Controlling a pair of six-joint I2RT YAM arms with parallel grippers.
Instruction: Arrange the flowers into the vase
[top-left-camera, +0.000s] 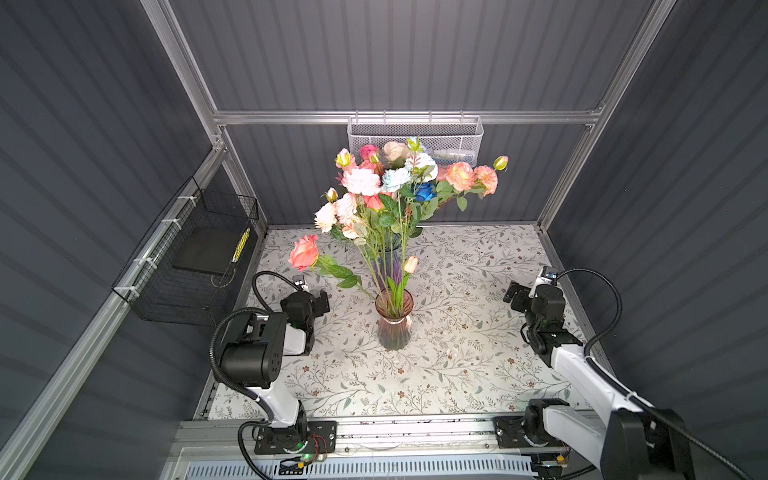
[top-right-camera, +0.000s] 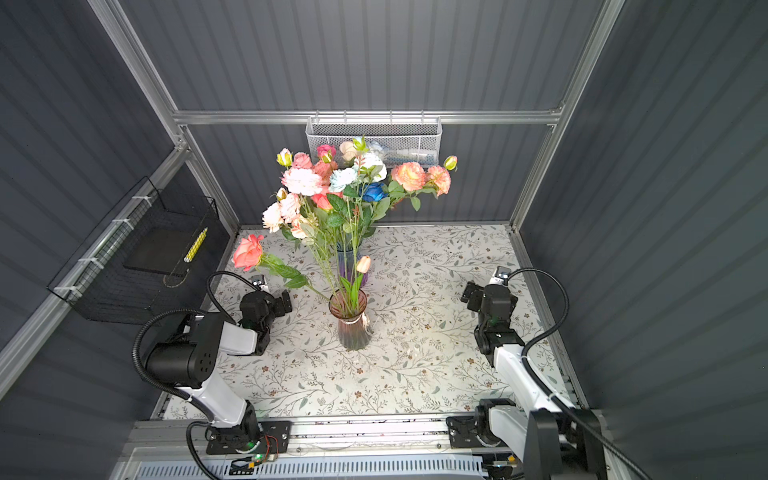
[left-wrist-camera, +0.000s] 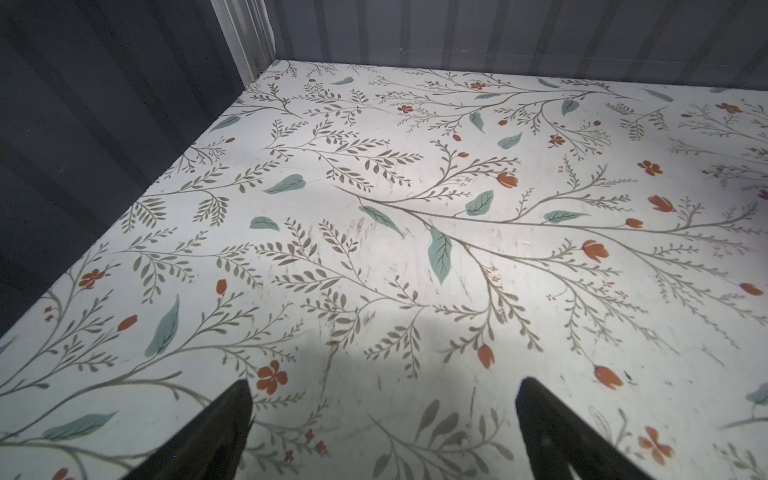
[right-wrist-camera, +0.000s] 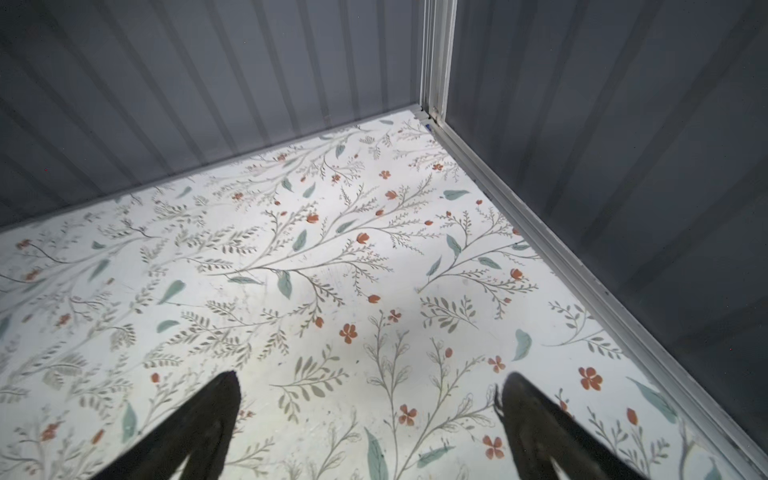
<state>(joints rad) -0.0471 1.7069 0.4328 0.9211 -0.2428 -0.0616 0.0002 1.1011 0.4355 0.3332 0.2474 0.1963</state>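
Observation:
In both top views the flowers stand as a tall bunch, and green stems run down into a pinkish glass vase mid-table. One pink rose leans out to the left. A deep blue bloom sits in the bunch. My left gripper is open and empty, left of the vase and apart from it. At the right side, my right gripper is open and empty. Both wrist views show the table and grey walls.
A bluish-purple vase stands just behind the pink one, partly hidden by stems. A white mesh basket hangs on the back wall. A black wire basket hangs on the left wall. Grey walls enclose the floral-patterned table.

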